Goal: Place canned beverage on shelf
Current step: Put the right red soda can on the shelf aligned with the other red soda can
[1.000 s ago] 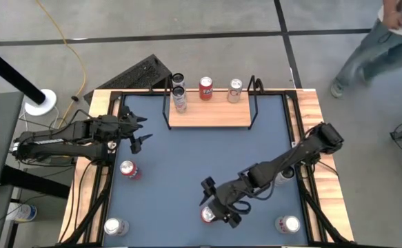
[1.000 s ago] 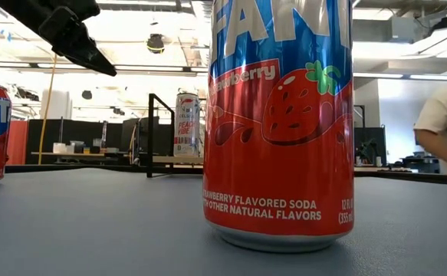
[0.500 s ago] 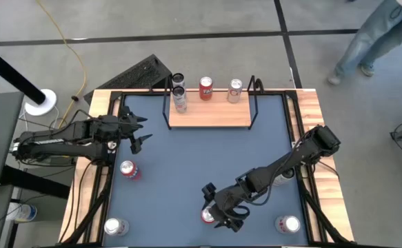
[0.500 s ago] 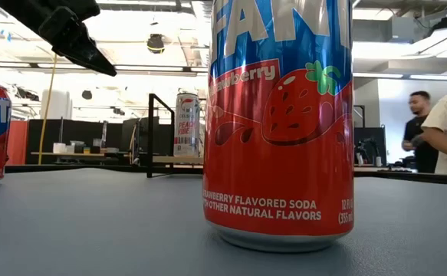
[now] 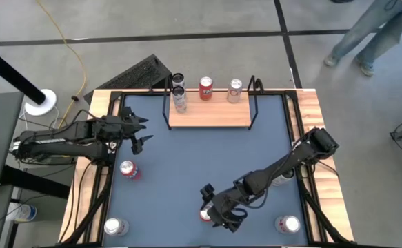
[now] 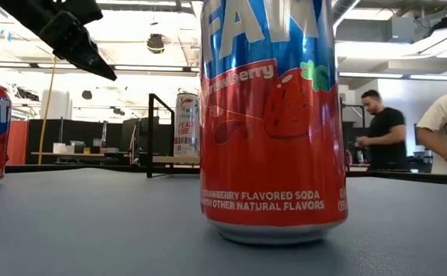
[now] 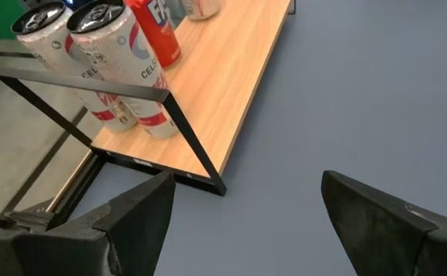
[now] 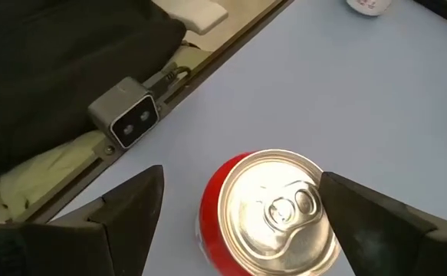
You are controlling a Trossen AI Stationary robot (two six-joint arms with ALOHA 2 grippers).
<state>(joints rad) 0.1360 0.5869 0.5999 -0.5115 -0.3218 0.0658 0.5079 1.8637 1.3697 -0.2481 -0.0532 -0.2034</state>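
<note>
The right gripper (image 5: 215,211) is low over the near edge of the blue table (image 5: 207,151), reaching down around a red strawberry soda can (image 5: 205,215). In the right wrist view the can (image 8: 273,211) stands upright between the 2 dark fingers (image 8: 127,203), with its silver top and pull tab facing the camera. The fingers are spread wide, 1 on each side of the can, and a gap of table shows between the left finger and the can, so the gripper holds nothing. In the low view the same can (image 6: 273,123) stands flat on the table surface, very close to the camera.

The shelf (image 5: 209,114) is at the far edge of the table, well apart from this can. On it stand 4 cans: 2 slim white cans (image 5: 179,94) close together at its left end, 1 red can (image 5: 205,88) in the middle and 1 silver can (image 5: 234,90) toward the right.

The left gripper (image 5: 138,132) waits above the left side of the table, near the shelf's left end, with its fingers (image 7: 142,218) wide apart and empty. A red can (image 5: 129,169) stands on the table just in front of this arm.
</note>
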